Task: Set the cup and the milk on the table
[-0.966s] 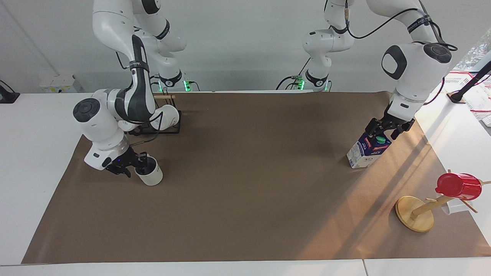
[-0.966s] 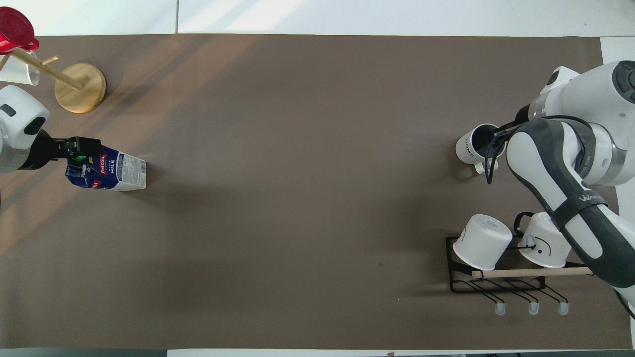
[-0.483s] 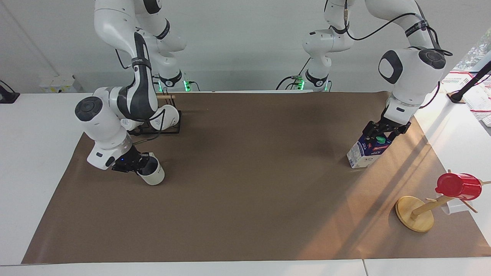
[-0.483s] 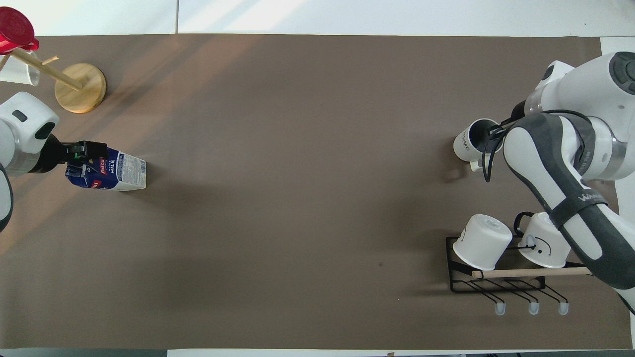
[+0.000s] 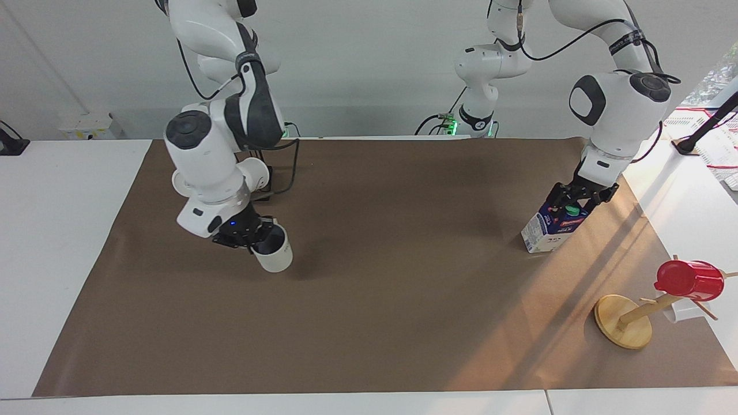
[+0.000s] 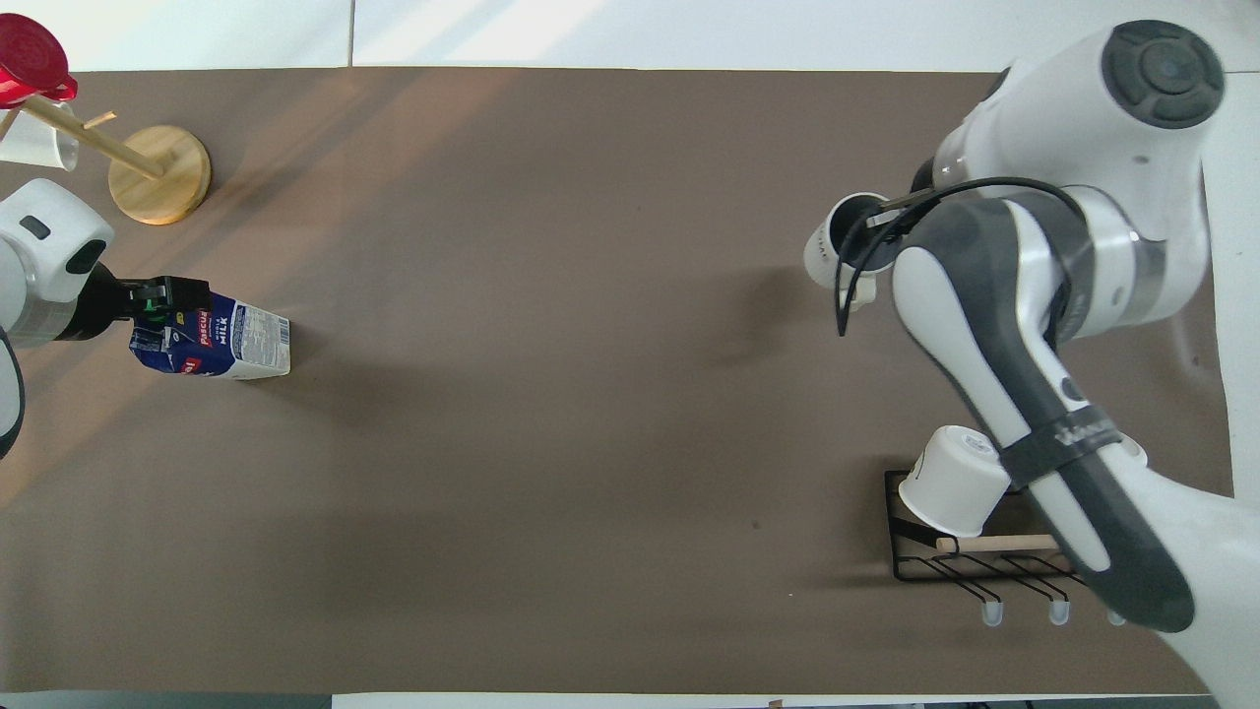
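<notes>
**Brown-papered table (image 5: 369, 346), cup aloft, milk being gripped**

Light, rigid cup (image 5: 273, 251) hangs upright from right jaws (image 5: 253, 239) clamped on its rim. Milk (image 5: 552, 226), crushable carton, stands at the left arm's end; left jaws (image 5: 578, 196) straddle its gable, closure unclear.

mid-table (image 5: 403, 276) open, mug rack (image 6: 945, 551) edging

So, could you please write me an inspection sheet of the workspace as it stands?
Surface: table covered by brown sheet.
Job's things: cup upright, lifted off the sheet; milk standing at the left arm's end.
Clutter: black rack with white mug; wooden stand with red cup.
Grippers: right claw shut on cup rim; left claw around the milk top.
Cables: black cable along right arm.
Surroundings: white wall.
</notes>
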Tool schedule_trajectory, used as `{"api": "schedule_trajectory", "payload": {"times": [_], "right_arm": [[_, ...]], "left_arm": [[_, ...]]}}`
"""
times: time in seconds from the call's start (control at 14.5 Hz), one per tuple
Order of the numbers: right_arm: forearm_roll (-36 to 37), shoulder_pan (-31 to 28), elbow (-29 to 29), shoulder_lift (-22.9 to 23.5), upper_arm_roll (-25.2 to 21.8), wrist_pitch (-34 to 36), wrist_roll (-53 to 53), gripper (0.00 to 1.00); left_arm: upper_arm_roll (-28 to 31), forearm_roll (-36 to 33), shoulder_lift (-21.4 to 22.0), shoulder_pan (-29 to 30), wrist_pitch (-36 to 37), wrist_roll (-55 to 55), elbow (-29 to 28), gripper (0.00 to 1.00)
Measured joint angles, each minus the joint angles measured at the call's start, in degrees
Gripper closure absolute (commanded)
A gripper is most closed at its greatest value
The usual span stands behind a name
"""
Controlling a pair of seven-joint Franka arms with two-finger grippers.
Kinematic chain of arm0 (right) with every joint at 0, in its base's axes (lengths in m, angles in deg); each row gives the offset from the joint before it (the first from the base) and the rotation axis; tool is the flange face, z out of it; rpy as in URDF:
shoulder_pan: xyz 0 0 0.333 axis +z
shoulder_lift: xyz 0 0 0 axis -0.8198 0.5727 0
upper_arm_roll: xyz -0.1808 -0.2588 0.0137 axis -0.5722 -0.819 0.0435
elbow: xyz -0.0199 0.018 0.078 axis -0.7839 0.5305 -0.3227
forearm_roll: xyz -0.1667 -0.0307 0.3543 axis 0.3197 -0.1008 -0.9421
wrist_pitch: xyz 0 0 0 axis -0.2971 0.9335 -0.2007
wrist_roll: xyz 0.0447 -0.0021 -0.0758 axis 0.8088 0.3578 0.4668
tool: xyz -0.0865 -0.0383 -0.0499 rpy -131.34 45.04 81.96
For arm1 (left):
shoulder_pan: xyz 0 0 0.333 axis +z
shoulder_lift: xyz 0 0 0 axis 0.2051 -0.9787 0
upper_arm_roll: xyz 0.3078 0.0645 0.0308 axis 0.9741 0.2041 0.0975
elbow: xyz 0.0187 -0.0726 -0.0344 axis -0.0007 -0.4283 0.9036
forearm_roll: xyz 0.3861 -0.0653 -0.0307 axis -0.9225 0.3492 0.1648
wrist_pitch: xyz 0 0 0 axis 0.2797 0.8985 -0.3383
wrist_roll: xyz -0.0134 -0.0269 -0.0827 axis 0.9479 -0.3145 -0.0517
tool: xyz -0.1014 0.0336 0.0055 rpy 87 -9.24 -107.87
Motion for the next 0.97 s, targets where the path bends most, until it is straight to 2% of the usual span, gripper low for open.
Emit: {"api": "schedule_trajectory", "payload": {"times": [0.21,0.34,0.69,0.9,0.97], "right_arm": [[2.61,7.93,-0.08,2.37,0.04,-2.27,-9.14,1.00],[3.29,10.93,-0.06,4.10,0.04,-4.16,-12.22,1.00],[3.30,12.06,2.18,5.82,0.03,-7.77,-12.58,1.00],[3.30,13.06,4.75,5.79,0.04,-11.08,-12.58,1.00],[3.30,13.39,5.19,5.77,0.05,-11.60,-12.58,0.76]], "left_arm": [[0.01,0.00,0.21,0.00,-0.18,0.00,0.35,1.00],[0.02,0.00,0.59,0.00,-0.03,0.00,1.56,1.00],[0.04,0.00,2.66,-0.03,6.49,0.00,6.91,1.00],[-0.33,-0.29,2.68,-0.98,7.00,0.00,8.35,1.00],[-0.44,-1.10,2.65,-2.22,7.00,0.77,8.50,1.00]]}}
